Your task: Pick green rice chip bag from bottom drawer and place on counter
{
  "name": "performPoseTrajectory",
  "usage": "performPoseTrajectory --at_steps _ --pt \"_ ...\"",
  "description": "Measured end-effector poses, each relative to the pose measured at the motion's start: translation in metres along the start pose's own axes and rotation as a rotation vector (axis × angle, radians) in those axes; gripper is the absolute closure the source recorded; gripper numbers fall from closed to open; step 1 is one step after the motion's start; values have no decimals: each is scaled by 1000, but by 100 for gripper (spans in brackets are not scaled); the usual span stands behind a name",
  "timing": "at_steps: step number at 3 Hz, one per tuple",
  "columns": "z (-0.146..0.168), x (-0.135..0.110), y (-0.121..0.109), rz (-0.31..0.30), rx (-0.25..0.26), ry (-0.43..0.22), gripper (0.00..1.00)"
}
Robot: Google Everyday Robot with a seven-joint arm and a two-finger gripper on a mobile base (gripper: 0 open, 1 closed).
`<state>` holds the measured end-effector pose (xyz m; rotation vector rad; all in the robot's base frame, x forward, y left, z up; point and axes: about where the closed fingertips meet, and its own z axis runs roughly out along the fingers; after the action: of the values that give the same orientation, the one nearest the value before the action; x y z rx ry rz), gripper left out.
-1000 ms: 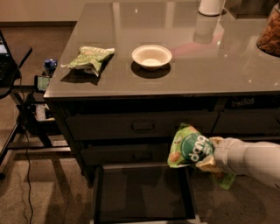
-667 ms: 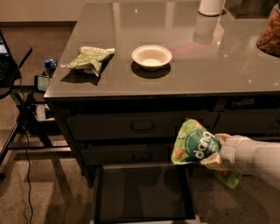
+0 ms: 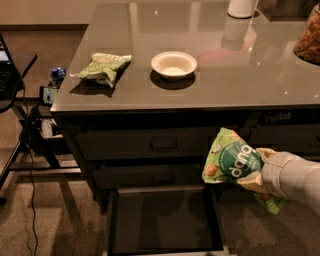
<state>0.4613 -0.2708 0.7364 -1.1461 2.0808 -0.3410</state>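
Note:
The green rice chip bag (image 3: 232, 159), light green with a dark green circle and white "dang" lettering, hangs in the air in front of the drawer fronts, right of the open bottom drawer (image 3: 162, 220). My gripper (image 3: 256, 181) comes in from the right on a white arm and is shut on the bag's lower right part. The bag is tilted, its logo facing the camera. The bottom drawer is pulled out and its dark floor shows nothing in it. The grey glossy counter (image 3: 210, 80) lies above and behind the bag.
On the counter lie a paler olive-green wrinkly bag (image 3: 102, 66) at the left, a white bowl (image 3: 174, 64) in the middle, a white cylinder (image 3: 242, 7) at the back and a jar of nuts (image 3: 309, 40) at the right edge. A stand with cables (image 3: 30, 125) is left of the cabinet.
My gripper has carried the chip bag up and a little to the right, away from the open drawer. The bag has turned so its logo faces the camera more.

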Motion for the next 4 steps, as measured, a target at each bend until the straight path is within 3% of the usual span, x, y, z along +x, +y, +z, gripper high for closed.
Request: performPoseTrajectory --at_steps 1,3,4 --pt "-2 -2 -2 -1 7 -2 100" --pt "-50 -21 -59 13 158 -50 100" --pt "-50 -21 -59 13 158 -50 100"
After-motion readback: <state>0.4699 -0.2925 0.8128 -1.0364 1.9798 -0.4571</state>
